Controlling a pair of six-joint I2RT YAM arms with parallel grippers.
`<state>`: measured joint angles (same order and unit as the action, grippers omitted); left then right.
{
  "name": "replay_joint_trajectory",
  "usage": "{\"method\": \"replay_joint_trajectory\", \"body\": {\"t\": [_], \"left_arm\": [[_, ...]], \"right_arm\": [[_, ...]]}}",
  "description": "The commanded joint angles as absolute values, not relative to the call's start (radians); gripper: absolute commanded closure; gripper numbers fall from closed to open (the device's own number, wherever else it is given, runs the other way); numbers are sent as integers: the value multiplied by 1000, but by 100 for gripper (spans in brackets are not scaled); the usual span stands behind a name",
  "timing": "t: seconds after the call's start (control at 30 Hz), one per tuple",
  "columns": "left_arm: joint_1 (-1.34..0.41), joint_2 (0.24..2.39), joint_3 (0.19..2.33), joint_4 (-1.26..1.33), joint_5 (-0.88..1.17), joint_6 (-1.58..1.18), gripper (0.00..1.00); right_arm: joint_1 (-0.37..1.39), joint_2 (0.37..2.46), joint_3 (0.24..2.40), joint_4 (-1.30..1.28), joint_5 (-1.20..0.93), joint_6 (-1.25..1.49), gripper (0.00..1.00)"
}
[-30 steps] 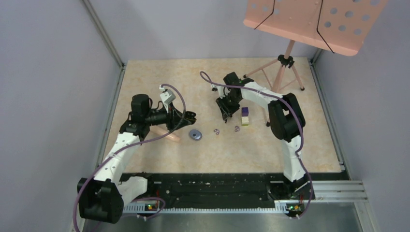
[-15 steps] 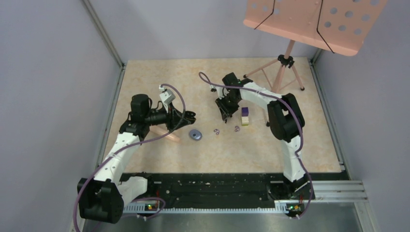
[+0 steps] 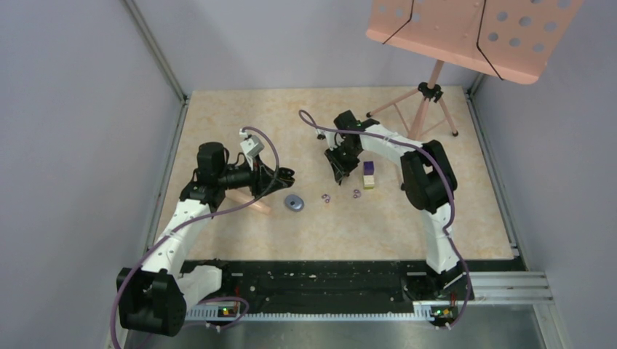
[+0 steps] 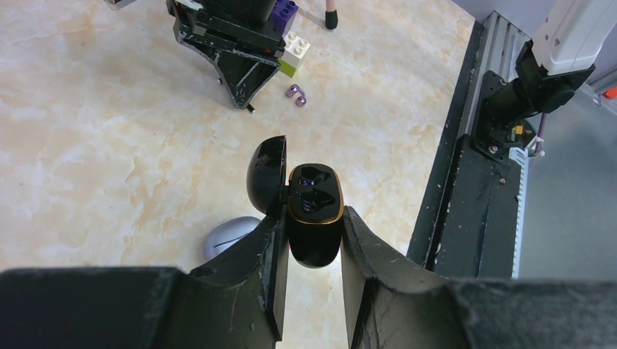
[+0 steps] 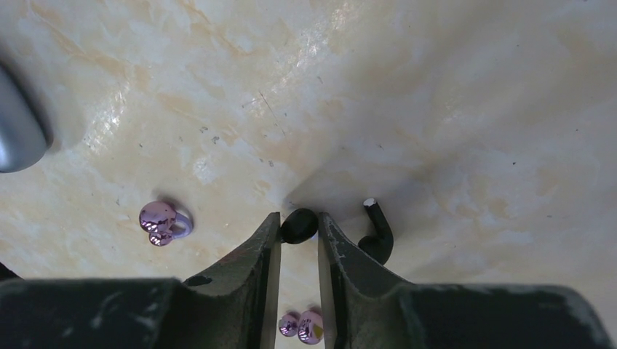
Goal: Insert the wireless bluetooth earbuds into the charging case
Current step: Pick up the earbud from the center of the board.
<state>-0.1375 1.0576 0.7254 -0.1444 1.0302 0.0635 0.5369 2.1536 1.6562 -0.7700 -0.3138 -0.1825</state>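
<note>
My left gripper (image 4: 313, 215) is shut on the black charging case (image 4: 314, 218), which has a gold rim and its lid open; it hovers left of centre (image 3: 284, 174). My right gripper (image 5: 299, 227) points down at the table (image 3: 339, 174), and its two fingertips pinch a small black earbud (image 5: 298, 225) that rests on the surface. A second black earbud (image 5: 377, 231), with a stem, lies just right of the right finger. Two pale purple earbuds (image 5: 161, 220) (image 5: 304, 326) lie loose nearby, also seen from above (image 3: 326, 198) (image 3: 356, 193).
A purple-and-yellow block (image 3: 369, 174) stands right beside the right gripper. A round grey-lavender case (image 3: 294, 203) lies below the left gripper. A pink music stand (image 3: 473, 29) spreads its tripod legs (image 3: 418, 109) at the back right. Grey walls enclose the table.
The right gripper's jaws have narrowed onto the black earbud, and that arm has shifted only slightly. The left arm and the case have not moved.
</note>
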Motion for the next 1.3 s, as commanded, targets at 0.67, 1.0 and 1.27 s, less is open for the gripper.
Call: {"method": "replay_joint_trajectory", "body": {"t": [0.67, 1.0, 1.27], "left_arm": [[-135, 1215, 886, -98, 1204, 51, 100], [-193, 1291, 1041, -109, 1340, 41, 100], [-210, 1265, 1065, -135, 1382, 63, 100]], "right_arm": [[505, 1627, 1575, -537, -614, -266, 100], [593, 1297, 1289, 87, -760, -429, 100], [724, 1240, 1198, 223, -753, -684, 100]]}}
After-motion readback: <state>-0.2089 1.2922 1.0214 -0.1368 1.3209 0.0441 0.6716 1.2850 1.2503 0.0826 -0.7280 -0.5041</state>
